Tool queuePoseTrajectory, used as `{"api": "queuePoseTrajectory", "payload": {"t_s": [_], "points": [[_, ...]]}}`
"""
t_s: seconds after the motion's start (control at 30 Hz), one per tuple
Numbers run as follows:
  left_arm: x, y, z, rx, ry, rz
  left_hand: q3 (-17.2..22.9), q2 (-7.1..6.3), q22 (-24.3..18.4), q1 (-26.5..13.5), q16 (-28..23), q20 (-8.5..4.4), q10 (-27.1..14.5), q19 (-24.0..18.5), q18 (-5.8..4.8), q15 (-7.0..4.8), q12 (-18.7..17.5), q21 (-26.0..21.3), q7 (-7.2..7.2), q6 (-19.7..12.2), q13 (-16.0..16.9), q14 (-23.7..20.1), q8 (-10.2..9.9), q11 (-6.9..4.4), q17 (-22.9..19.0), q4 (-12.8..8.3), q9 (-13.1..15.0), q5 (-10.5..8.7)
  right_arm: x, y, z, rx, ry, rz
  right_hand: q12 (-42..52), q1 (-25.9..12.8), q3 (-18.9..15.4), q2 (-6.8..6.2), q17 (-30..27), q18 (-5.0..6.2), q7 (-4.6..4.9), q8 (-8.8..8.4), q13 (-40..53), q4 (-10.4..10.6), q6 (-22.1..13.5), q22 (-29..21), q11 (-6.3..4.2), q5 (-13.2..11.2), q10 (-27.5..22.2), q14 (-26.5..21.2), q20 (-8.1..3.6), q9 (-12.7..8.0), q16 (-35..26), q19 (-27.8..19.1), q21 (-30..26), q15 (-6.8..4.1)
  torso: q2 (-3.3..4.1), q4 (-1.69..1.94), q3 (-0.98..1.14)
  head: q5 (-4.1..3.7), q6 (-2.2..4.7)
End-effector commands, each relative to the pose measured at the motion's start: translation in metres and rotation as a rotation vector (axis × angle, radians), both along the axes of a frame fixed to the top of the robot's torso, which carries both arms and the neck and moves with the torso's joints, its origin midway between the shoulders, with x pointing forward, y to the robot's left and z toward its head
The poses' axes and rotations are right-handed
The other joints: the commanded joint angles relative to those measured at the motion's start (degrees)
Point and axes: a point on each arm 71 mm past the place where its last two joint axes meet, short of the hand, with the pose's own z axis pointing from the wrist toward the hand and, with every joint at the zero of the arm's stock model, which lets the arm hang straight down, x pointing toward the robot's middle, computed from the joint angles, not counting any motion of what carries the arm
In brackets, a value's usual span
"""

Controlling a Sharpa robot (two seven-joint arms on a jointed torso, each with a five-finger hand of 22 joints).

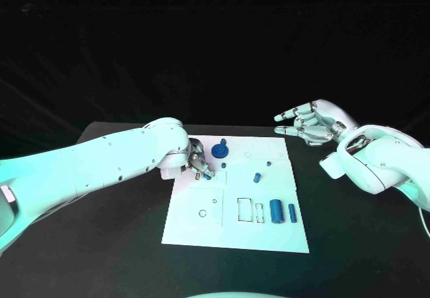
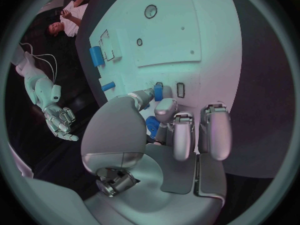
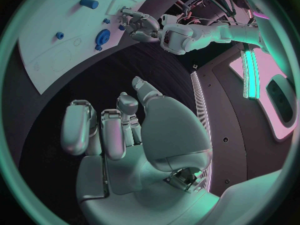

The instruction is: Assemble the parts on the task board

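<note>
Black desk across the frame, bearing the white task board at centre. Left arm in from the left edge, its left hand low over the board's upper left part. Right hand at upper right, off the board's corner and above the desk, fingers loosely curled and apart, holding nothing.

On the board, largest first: blue round part with a knob near the top edge, just right of the left hand; thick blue cylinder at lower right, long axis up-and-down in the frame, with a thin blue bar just beside it; short blue peg at mid-right; tiny blue pieces above that.

In the left wrist view, fingers bent down toward the board, a small blue part at the fingertips beside the rectangular slots; seemingly pinched, not certain. Another blue piece under the palm.

Judged: insertion turning on that part against the slot just beside it; left hand far nearer than right.
</note>
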Motion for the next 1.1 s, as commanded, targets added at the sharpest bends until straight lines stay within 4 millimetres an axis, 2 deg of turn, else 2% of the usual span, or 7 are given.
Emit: {"api": "queuePoseTrajectory", "payload": {"t_s": [0.03, 0.53, 0.7, 1.1], "points": [[-0.0028, 0.0008, -0.0049, 0.065, 0.022, -0.042, 9.4, 0.54, 4.9, 0.1, 0.1, 0.36, 0.2, 1.9, -0.80, -0.01, -0.1, 0.1, -0.27, -0.2, 0.0, 6.0, 0.3, 0.11, 15.1, -9.0, 0.0, 0.08, -0.0004, 0.0012, -0.0010, -0.006, 0.009, 0.013, -0.1, -0.3, -0.3, -0.15, 5.9, 0.60, -0.02, 0.31, 0.0, 0.0, 0.3, -0.1, -0.06, -0.4, -0.3, 3.9, 0.02, 0.0, -0.3, -0.2, -0.4, 0.10, 0.02, -0.03, -0.01, 0.06, 0.02], [-0.0044, 0.0008, -0.0061, 0.090, 0.038, -0.060, 9.5, 0.31, 5.0, -0.2, 0.1, 0.35, 0.3, 2.0, -0.83, -0.01, -0.1, 0.2, -0.29, -0.1, -0.1, 6.0, 0.4, 0.09, 15.1, -9.3, 0.1, 0.03, -0.0005, 0.0008, -0.0011, -0.006, 0.009, 0.013, -0.1, -0.3, -0.3, -0.10, 5.9, 0.60, -0.02, 0.31, 0.0, 0.1, 0.4, 0.0, -0.06, -0.4, -0.2, 3.9, 0.02, 0.0, -0.3, -0.2, -0.4, 0.10, 0.02, -0.04, -0.01, 0.07, -0.11], [-0.0044, -0.0009, -0.0063, 0.092, 0.040, -0.064, 9.5, 0.45, 5.4, -1.8, 0.1, 0.29, 0.8, 2.1, -0.91, -0.11, 0.3, 0.4, -0.55, 0.6, 0.1, 6.0, 0.8, -0.07, 15.1, -9.1, 0.5, -0.05, -0.0006, 0.0009, -0.0010, -0.006, 0.009, 0.014, -0.1, -0.3, -0.3, -0.06, 5.9, 0.59, -0.03, 0.32, 0.0, 0.1, 0.4, 0.0, -0.06, -0.4, -0.2, 3.9, 0.02, 0.0, -0.3, -0.2, -0.4, 0.10, 0.00, -0.02, 0.04, 0.07, -0.10], [-0.0005, -0.0051, -0.0096, 0.102, 0.055, -0.065, 6.4, 2.36, 6.2, -8.4, 0.1, -0.11, 1.4, 2.5, -1.07, -0.54, 1.0, 0.8, -1.25, 2.2, 0.6, 6.0, 1.2, -0.57, 15.1, -5.3, 0.9, -0.19, -0.0009, 0.0017, -0.0010, -0.006, 0.010, 0.015, -0.1, -0.4, -0.4, -0.04, 6.0, 0.60, -0.03, 0.32, 0.0, 0.2, 0.4, -0.1, -0.06, -0.5, -0.2, 3.9, 0.02, 0.0, -0.3, -0.2, -0.4, 0.10, 0.02, -0.07, 0.07, 0.16, -0.01]]}}
